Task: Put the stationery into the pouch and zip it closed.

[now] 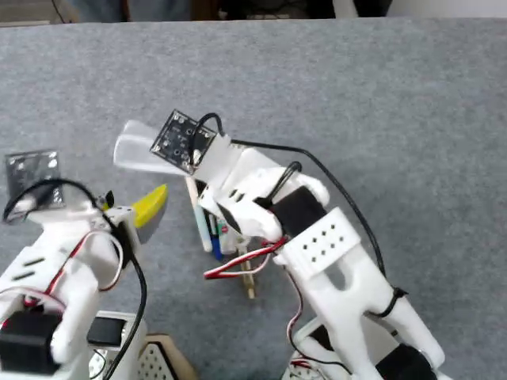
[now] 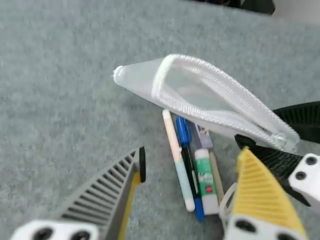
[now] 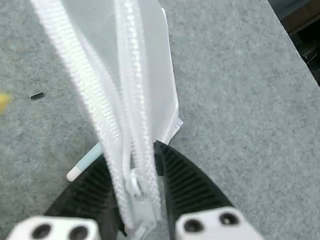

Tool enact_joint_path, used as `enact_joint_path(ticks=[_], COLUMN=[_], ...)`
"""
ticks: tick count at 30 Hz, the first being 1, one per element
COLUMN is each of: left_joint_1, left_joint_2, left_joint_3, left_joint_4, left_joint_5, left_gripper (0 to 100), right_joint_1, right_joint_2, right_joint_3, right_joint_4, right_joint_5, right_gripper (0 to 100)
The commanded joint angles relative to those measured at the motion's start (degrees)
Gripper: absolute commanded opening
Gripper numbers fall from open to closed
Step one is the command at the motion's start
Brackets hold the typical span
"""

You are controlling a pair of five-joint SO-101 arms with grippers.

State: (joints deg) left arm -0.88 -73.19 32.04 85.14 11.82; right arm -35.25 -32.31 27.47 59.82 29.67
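Observation:
The translucent white pouch [image 1: 133, 150] hangs above the grey table, its zipper [image 2: 225, 97] gaping open. My right gripper [image 3: 132, 160] is shut on the pouch [image 3: 145, 60] at the zipper's end, and its black fingers [image 2: 287, 117] show beside the pouch [image 2: 200, 100]. The stationery [image 2: 192, 165], several pens and a glue stick, lies in a bundle on the table below the pouch, partly under the right arm [image 1: 214, 229]. My left gripper [image 2: 192, 155] stands open to the left of the bundle, holding nothing; its yellow finger [image 1: 150, 204] is left of the stationery.
Grey felt [image 1: 380, 103] covers the table, with open room to the far right and far left. A tiny black piece [image 3: 36, 95] lies on the felt near the pouch. The table's far edge [image 1: 317, 17] runs along the back.

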Motion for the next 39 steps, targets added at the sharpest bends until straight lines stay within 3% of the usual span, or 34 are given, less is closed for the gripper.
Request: enact_joint_path(ticks=[1,9,19,29,39], left_joint_1=[0.22,0.13,0.13,0.13,0.04], left_joint_2=[0.09,0.53,0.44,0.26,0.62], left_joint_3=[-7.08,-13.23,-6.64,-2.59,-21.76], left_joint_4=[0.26,0.44,1.32,-0.26,2.64], left_joint_5=[0.97,0.97,1.05,1.14,0.7], left_gripper=[34,34,34,34,34], right_joint_1=[0.88,2.29,8.7,9.05,8.88], right_joint_2=[0.04,0.04,-0.04,-0.04,-0.04], right_joint_3=[-3.91,-8.75,-24.57,-34.77,-32.75], right_joint_4=[0.44,2.37,12.75,26.29,34.2], right_joint_5=[0.0,0.35,0.35,0.44,3.78], right_gripper=[1.2,1.2,1.2,1.2,1.2])
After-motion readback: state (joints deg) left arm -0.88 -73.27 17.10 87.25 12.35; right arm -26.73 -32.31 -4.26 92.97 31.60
